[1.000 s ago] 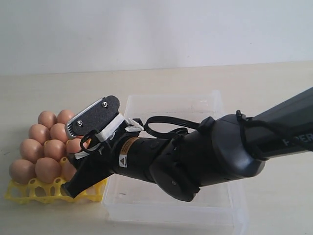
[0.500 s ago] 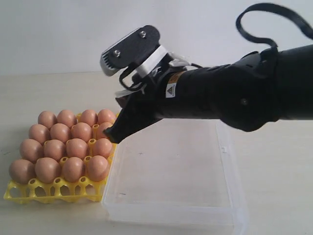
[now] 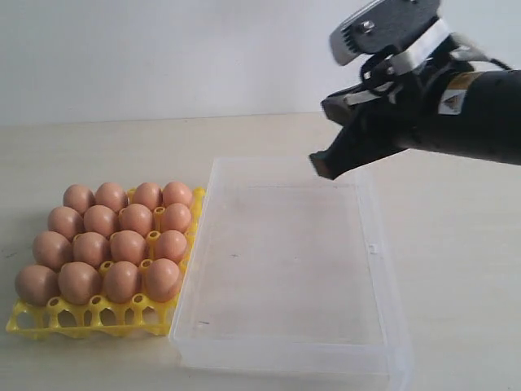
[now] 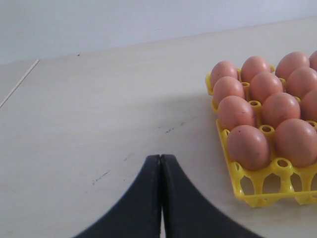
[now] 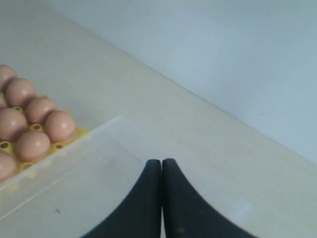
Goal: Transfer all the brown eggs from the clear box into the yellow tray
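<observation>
— Looking at the yellow tray (image 3: 91, 319), how many brown eggs (image 3: 128, 246) do you count?

— Sixteen, in four rows of four, each upright in its own cup. The tray stands on the counter (image 3: 456, 261), over at the left from where I'm standing.

— And the clear box (image 3: 285, 356)?

— Right beside the tray, with its long wall up against the tray's edge. I can't tell whether they actually touch. The pale counter shows straight through its floor.

— Where's the right arm (image 3: 472, 114)?

— Up in the air at the far right, above the far end of the box. The right fingers (image 3: 350, 147) slant down and to the left, well apart from the eggs.

— Are they holding anything?

— No. The camera on that wrist shows the two black fingers pressed together along their whole length, pinching nothing. Under them is a rounded corner of the box, with a few eggs in the tray beyond it.

— And on the left?

— I only get that side from its own wrist camera. The left fingers (image 4: 143, 198) are pressed together too, with just a thin seam between them, and they grip nothing. They hang over bare counter, near a corner of the tray but apart from it.
</observation>
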### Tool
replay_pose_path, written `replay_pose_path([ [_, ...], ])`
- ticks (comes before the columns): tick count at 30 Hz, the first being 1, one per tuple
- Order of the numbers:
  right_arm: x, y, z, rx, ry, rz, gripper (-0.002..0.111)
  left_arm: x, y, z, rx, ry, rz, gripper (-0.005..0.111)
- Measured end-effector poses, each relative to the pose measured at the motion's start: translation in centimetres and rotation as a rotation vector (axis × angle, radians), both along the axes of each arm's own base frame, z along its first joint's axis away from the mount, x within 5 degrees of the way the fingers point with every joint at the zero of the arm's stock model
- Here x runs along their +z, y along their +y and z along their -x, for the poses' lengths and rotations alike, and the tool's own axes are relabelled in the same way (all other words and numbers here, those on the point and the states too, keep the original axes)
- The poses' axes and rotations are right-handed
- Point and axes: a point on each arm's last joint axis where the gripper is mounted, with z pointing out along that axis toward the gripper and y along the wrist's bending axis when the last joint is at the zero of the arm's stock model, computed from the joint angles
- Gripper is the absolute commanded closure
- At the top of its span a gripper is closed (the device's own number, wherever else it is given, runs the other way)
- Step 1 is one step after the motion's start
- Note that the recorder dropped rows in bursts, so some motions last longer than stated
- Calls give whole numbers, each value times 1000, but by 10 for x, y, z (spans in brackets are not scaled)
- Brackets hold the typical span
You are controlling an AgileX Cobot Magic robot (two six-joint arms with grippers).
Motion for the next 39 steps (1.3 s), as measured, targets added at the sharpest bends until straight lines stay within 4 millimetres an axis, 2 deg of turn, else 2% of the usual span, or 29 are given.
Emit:
replay_pose_path([
  [5, 13, -47, 20, -110, -65, -5, 108, 0, 0, 0, 0, 0, 0, 107],
  [8, 11, -71, 35, -179, -98, -9, 108, 0, 0, 0, 0, 0, 0, 107],
  [18, -3, -125, 103, -369, -252, -57, 108, 0, 0, 0, 0, 0, 0, 107],
  [24, -18, -135, 143, -408, -367, -89, 108, 0, 0, 0, 0, 0, 0, 107],
  [28, -43, -138, 166, -415, -422, -110, 108, 0, 0, 0, 0, 0, 0, 107],
  [34, -62, -144, 183, -475, -455, -114, 108, 0, 0, 0, 0, 0, 0, 107],
  [39, -63, -144, 187, -479, -459, -137, 108, 0, 0, 0, 0, 0, 0, 107],
])
